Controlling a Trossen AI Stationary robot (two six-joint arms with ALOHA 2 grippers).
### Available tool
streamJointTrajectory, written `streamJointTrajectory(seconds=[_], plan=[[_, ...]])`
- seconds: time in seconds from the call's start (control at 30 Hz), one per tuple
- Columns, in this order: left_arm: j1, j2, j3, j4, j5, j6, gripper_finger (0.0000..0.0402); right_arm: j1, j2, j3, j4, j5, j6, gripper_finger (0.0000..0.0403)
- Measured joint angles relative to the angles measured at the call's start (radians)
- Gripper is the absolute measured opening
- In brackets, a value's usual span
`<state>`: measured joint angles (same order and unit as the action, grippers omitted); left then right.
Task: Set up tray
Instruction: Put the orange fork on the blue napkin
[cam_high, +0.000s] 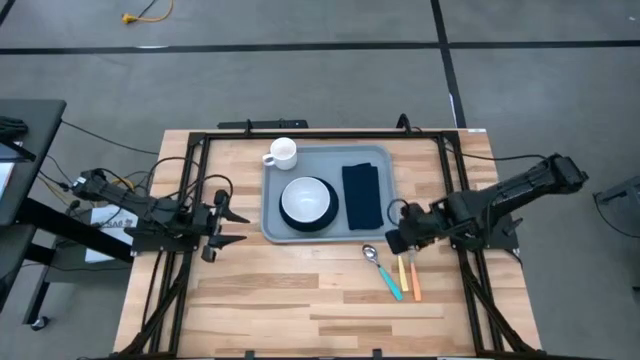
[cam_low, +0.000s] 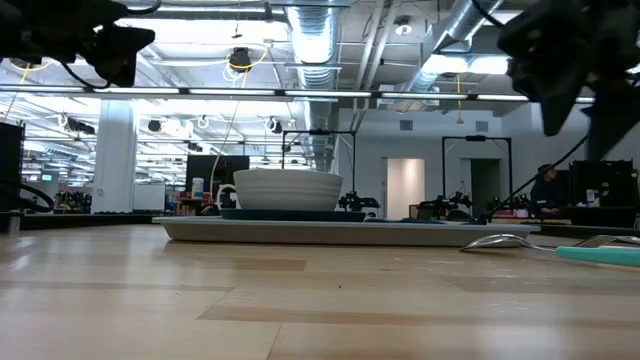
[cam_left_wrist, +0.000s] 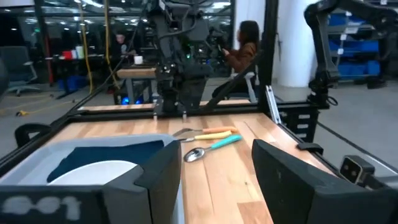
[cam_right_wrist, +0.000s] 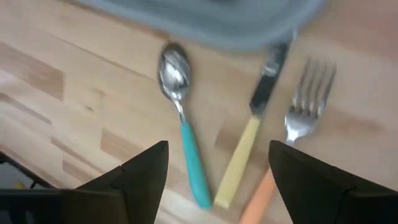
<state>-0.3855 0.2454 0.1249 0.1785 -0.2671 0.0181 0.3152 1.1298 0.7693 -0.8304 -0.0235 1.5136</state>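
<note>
The light grey-blue tray (cam_high: 372, 229) lies at the table's far middle. On it a white bowl (cam_high: 306, 200) sits on a dark round plate, with a dark folded napkin (cam_high: 361, 195) to its right. A white mug (cam_high: 282, 153) stands at the tray's far left corner. A teal-handled spoon (cam_right_wrist: 183, 124), a yellow-handled knife (cam_right_wrist: 249, 137) and an orange-handled fork (cam_right_wrist: 298, 124) lie flat on the wood just near of the tray's right end. My right gripper (cam_right_wrist: 217, 174) hovers open above the cutlery, pointing steeply down. My left gripper (cam_high: 238, 226) stands open and level, left of the tray.
Black frame rails (cam_high: 300, 133) run along the table's far and side edges. Bare wood (cam_high: 280, 300) stretches across the near half of the table. A person (cam_left_wrist: 239, 50) sits in the room beyond the table's right side.
</note>
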Motion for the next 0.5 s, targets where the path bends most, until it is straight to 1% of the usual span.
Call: streamJointTrajectory(seconds=[0.1, 0.27, 0.37, 0.5], plan=[[0.000, -0.002, 0.000, -0.022, 0.025, 0.019, 0.0187, 0.084, 0.013, 0.000, -0.009, 0.003, 0.117, 0.0270], [0.000, -0.002, 0.000, -0.034, 0.053, 0.043, 0.0187, 0.202, 0.102, 0.000, -0.036, 0.054, 0.273, 0.0270], [0.000, -0.004, 0.000, -0.030, 0.053, 0.045, 0.0187, 0.240, 0.164, 0.000, -0.037, 0.056, 0.330, 0.0269], [0.000, -0.004, 0.000, -0.031, 0.052, 0.076, 0.0187, 0.254, 0.233, 0.000, -0.044, 0.055, 0.380, 0.0269]])
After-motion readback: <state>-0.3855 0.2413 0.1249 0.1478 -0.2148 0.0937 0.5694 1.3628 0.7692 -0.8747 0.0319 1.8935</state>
